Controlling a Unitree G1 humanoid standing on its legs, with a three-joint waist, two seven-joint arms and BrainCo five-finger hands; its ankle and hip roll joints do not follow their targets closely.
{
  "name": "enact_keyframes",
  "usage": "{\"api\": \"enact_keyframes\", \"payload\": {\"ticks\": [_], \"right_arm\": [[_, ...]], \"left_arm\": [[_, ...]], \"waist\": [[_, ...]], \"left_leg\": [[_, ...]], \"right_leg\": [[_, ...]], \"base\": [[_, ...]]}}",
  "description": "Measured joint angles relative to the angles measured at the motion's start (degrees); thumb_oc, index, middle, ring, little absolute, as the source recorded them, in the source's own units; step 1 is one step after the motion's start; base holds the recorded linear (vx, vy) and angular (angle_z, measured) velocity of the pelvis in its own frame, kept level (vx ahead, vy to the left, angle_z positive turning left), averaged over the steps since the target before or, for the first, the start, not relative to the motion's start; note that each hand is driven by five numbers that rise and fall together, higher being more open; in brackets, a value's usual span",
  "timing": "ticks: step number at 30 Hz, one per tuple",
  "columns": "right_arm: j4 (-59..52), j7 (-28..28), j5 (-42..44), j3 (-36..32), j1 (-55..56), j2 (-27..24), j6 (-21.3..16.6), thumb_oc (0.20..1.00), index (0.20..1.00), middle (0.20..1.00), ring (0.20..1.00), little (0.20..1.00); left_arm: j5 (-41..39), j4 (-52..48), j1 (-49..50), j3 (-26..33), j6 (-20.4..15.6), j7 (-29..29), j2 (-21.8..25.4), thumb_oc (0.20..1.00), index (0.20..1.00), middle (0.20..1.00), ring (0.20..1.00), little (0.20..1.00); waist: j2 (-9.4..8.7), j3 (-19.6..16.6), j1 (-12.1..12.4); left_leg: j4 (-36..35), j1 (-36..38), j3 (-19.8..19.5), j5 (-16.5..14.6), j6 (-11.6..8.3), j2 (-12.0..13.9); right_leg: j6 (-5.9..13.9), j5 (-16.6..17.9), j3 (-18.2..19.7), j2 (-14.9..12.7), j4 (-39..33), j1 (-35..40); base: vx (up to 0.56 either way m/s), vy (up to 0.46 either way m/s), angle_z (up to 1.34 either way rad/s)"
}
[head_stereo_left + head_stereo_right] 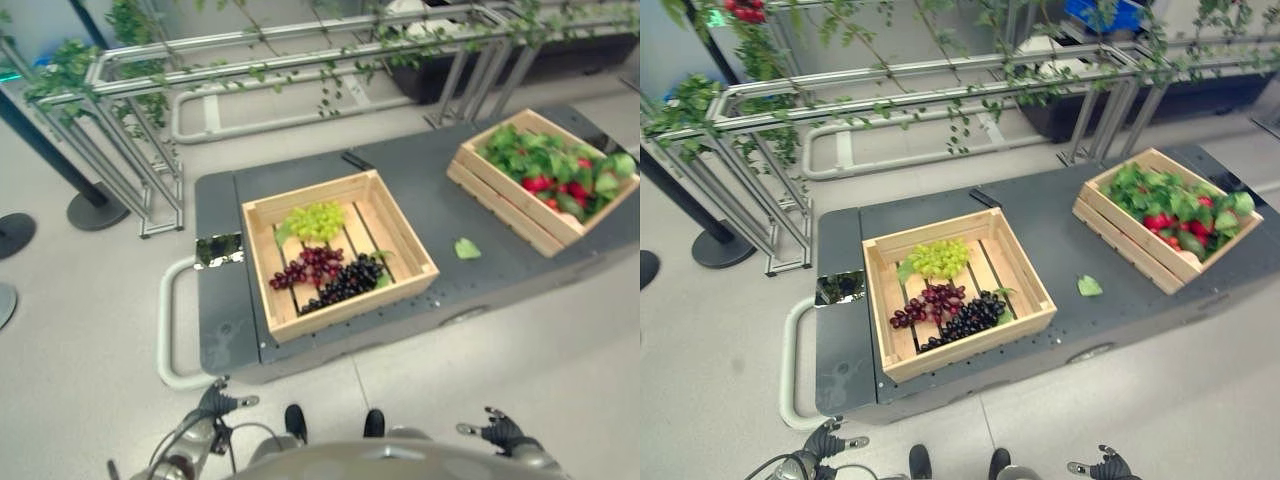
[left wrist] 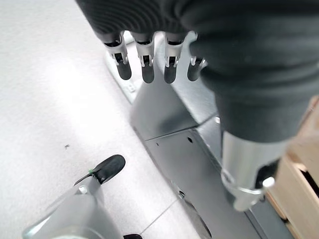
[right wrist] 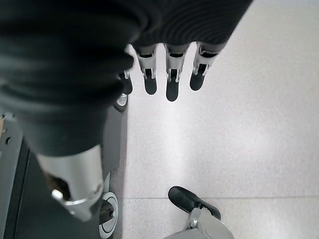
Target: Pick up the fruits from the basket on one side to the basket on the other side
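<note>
Both hands, left hand (image 1: 222, 402) and right hand (image 1: 500, 430), fingers straight, empty, below grape basket (image 1: 262, 218).

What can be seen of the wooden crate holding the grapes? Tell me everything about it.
The shallow, square, pale wooden crate has plain plank walls and a slatted floor with dark gaps. It sits flat, slightly turned, on the dark grey platform. Inside lie a green grape bunch at the far side, a red grape bunch in the middle and a black grape bunch nearest. No hand touches it.
</note>
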Motion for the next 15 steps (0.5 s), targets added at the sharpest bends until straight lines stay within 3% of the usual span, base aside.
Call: {"api": "enact_keyframes", "payload": {"ticks": [4,10,11,14,15], "right_arm": [[-0.6,0.2,0.0,0.2,-4.3,1.4,0.0,1.0,1.0,1.0,1.0,1.0],[-2.2,1.0,0.2,0.1,-6.4,3.3,0.0,1.0,1.0,1.0,1.0,1.0],[-3.0,1.4,0.6,0.1,-6.4,3.1,0.0,1.0,1.0,1.0,1.0,1.0],[-4.3,1.5,0.8,0.9,-5.7,2.5,0.0,1.0,1.0,1.0,1.0,1.0],[-4.6,1.6,1.1,1.3,-5.4,2.4,0.0,1.0,1.0,1.0,1.0,1.0]], "left_arm": [[0.1,0.6,1.2,0.1,0.5,-0.1,0.7,1.0,1.0,1.0,1.0,1.0],[0.7,2.4,0.7,0.6,0.6,-0.2,1.7,1.0,1.0,1.0,1.0,1.0],[0.9,2.7,0.7,0.7,0.6,-0.3,1.5,1.0,1.0,1.0,1.0,1.0],[1.2,2.9,0.0,0.4,0.6,-0.4,2.0,1.0,1.0,1.0,1.0,1.0],[1.2,2.7,-0.1,0.3,0.6,-0.3,2.5,1.0,1.0,1.0,1.0,1.0]], "waist": [[-1.51,-0.7,1.5],[-1.13,-0.6,2.7],[0.05,0.3,2.8],[0.65,1.7,2.3],[0.88,2.2,1.3]], "left_leg": [[-0.8,1.5,-0.1,-0.3,0.67,-1.5],[-2.0,4.5,0.1,-1.6,1.84,-2.6],[-2.7,5.5,0.1,-1.5,2.4,-1.9],[-1.8,6.2,-0.8,-2.8,4.02,-2.5],[-1.4,6.1,-1.6,-3.0,4.73,-2.9]], "right_leg": [[1.09,-0.4,0.8,-1.2,0.0,0.8],[2.4,-1.2,2.6,-2.6,5.2,0.1],[3.04,-1.9,2.4,-3.2,11.5,-2.0],[4.47,-1.7,3.9,-6.3,29.5,-9.3],[5.65,-1.4,6.3,-7.6,35.9,-12.9]], "base": [[0.12,0.23,-0.07],[0.08,0.255,-0.14],[0.05,0.242,0.0],[0.05,0.18,0.18],[0.14,0.019,0.43]]}}
